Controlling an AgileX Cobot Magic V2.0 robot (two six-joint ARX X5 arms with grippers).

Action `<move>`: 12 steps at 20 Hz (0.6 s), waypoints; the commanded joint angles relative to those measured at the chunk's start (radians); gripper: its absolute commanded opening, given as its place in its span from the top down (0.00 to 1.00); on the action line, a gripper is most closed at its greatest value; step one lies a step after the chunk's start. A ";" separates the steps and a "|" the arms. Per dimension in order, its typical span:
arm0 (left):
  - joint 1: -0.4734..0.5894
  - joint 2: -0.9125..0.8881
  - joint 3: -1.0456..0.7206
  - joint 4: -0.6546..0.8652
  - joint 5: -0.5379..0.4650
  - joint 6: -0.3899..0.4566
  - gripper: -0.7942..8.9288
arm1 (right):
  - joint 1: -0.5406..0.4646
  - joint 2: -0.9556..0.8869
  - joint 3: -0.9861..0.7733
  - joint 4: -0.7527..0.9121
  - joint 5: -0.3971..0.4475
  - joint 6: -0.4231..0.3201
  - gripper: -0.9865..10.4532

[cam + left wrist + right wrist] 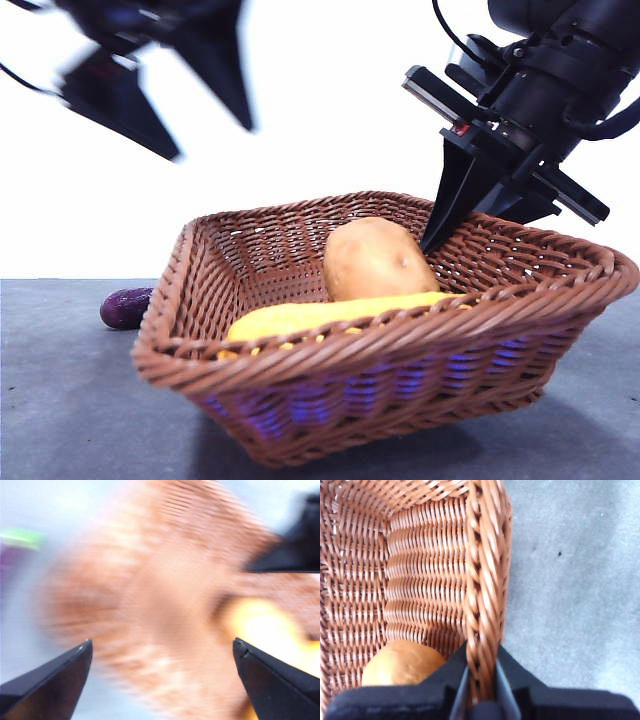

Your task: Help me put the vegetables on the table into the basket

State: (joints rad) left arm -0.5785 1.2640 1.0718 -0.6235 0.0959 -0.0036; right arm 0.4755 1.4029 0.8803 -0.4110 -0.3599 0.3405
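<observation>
Right end effector pinches the basket rim, tipping it; left end effector hovers wide open, empty.

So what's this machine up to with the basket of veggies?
The right gripper is clamped on the braided rim of the dark-brown woven wicker basket, which sits tilted on the dark grey table. A rounded brown potato and a large yellow corn cob already lie inside. A small dark-purple eggplant is on the table outside the basket. The left gripper is open and blurred above the basket, holding nothing.
</observation>
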 commanded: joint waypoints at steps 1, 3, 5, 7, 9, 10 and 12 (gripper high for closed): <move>0.097 -0.035 -0.008 -0.014 -0.003 0.185 0.43 | -0.022 -0.013 0.027 0.008 -0.052 -0.005 0.93; 0.190 -0.039 -0.008 -0.014 -0.003 0.311 0.43 | -0.047 -0.021 0.070 -0.038 -0.082 -0.034 0.93; 0.264 -0.018 -0.008 0.007 -0.003 0.424 0.43 | -0.072 -0.023 0.154 -0.157 -0.077 -0.105 0.93; 0.323 0.020 -0.008 0.062 0.000 0.489 0.43 | -0.097 -0.023 0.246 -0.262 -0.078 -0.163 0.93; 0.364 0.081 -0.008 0.116 0.040 0.531 0.43 | -0.114 -0.023 0.331 -0.330 -0.080 -0.189 0.93; 0.374 0.124 -0.002 0.124 0.046 0.554 0.43 | -0.124 -0.023 0.367 -0.352 -0.083 -0.197 0.93; 0.377 0.233 0.041 0.124 0.046 0.592 0.43 | -0.133 -0.023 0.434 -0.403 -0.088 -0.223 0.93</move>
State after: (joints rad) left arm -0.2035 1.5005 1.1118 -0.5083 0.1371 0.5583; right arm 0.3428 1.3914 1.3102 -0.8261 -0.4351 0.1314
